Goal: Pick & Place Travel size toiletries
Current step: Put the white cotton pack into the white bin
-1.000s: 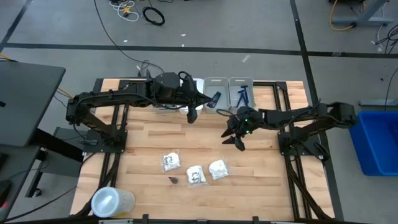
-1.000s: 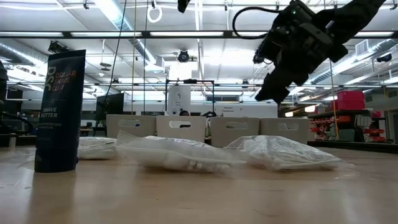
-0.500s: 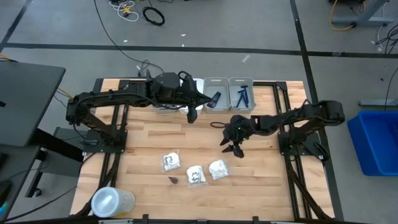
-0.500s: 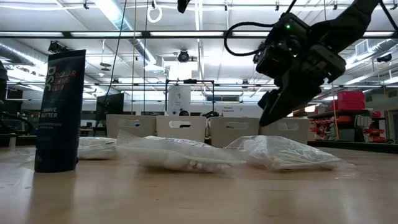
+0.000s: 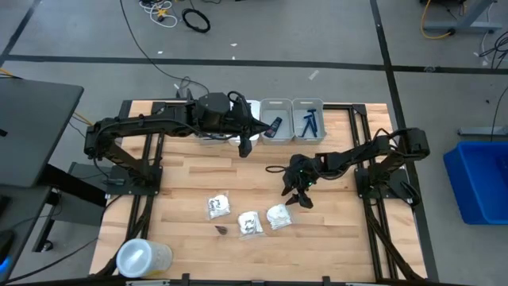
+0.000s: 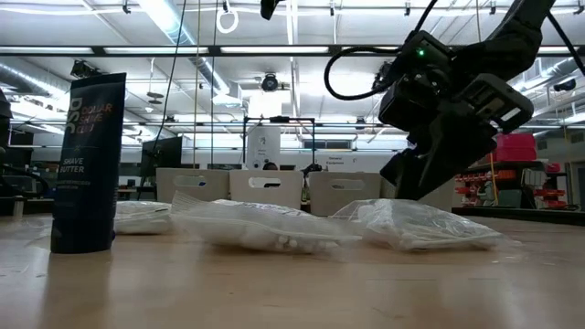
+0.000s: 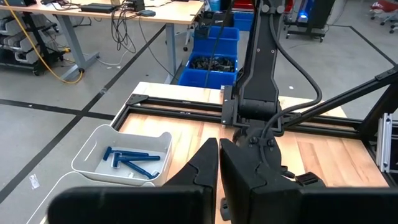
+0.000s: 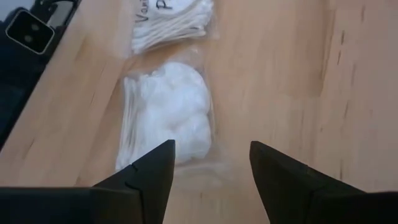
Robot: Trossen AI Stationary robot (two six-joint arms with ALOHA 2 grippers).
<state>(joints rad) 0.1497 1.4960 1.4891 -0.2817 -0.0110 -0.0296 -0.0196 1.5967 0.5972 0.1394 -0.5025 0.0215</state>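
Since the earlier frames the right hand (image 5: 295, 196) has swung from beside the bins toward 6 o'clock and dropped low, fingers spread wide and empty, just above the nearest white packet (image 5: 278, 215) on the table (image 5: 341, 230). Two more packets (image 5: 249, 224) lie at its 9 o'clock. The left hand (image 5: 244, 148) stays pinched shut, holding nothing, by the far bins, where the blue razors (image 5: 309, 121) lie.

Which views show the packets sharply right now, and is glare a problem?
Right wrist view: nearest packet slightly soft, ahead of the right gripper's left-hand finger, no glare. Low view: packets hazy, bright ceiling lights behind. High view: packets tiny, evenly lit.
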